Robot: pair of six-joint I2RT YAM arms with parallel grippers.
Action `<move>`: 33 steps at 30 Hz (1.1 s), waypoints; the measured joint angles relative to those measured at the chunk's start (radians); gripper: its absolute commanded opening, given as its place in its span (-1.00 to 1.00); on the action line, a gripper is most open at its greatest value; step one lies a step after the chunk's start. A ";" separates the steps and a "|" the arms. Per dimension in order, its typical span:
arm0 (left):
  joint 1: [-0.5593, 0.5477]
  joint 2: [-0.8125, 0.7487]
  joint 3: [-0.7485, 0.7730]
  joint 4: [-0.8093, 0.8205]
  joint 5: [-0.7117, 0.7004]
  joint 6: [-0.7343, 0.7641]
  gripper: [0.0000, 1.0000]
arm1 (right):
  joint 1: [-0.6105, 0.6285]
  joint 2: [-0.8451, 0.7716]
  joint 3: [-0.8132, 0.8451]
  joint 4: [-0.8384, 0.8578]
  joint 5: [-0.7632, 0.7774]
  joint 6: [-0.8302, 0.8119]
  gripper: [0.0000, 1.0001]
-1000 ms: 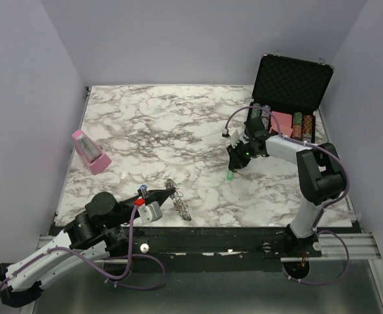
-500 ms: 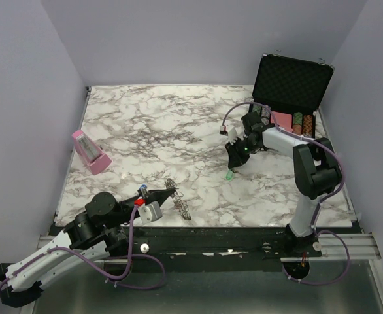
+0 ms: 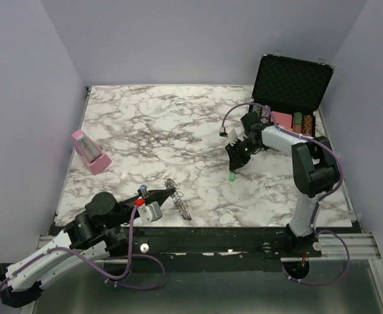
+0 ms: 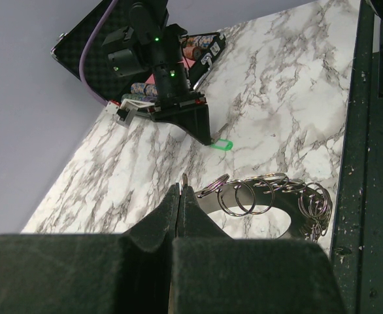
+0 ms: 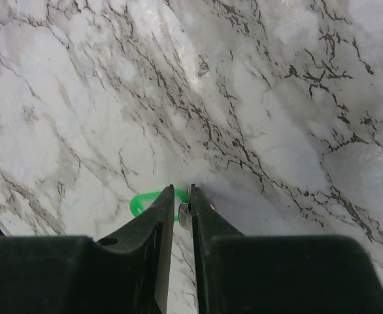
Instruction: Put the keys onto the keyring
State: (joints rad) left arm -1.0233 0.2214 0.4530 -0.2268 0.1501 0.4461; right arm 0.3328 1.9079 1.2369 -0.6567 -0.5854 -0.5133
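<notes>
Marble table (image 3: 159, 124) with pink box (image 3: 90, 152), black case (image 3: 293, 85)

The right arm (image 3: 312, 169) has been turned a little, and the green key (image 3: 232, 176) was nudged slightly right.

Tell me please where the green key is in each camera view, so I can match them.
Top external: green key on the marble table, right of centre, at the right tool tip.
Left wrist: key upper middle, above the keyring, at the same tip.
Right wrist: key lower centre, green head left of the tool.
Shared landmark: the right tool's tip.
</notes>
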 measured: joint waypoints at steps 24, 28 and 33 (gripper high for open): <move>0.000 0.000 0.000 0.000 0.000 0.000 -1.00 | 0.000 0.037 0.071 -0.104 0.001 -0.038 -0.54; 0.000 0.000 0.000 0.000 0.000 0.000 -1.00 | 0.000 0.039 0.084 -0.117 0.002 -0.039 -0.59; 0.000 0.000 0.000 0.000 0.000 0.000 -1.00 | 0.000 0.047 0.098 -0.131 0.012 -0.042 -0.60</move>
State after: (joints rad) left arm -1.0233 0.2214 0.4530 -0.2268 0.1505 0.4461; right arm 0.3328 1.9545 1.3346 -0.7876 -0.5732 -0.5552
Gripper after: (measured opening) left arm 0.009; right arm 0.203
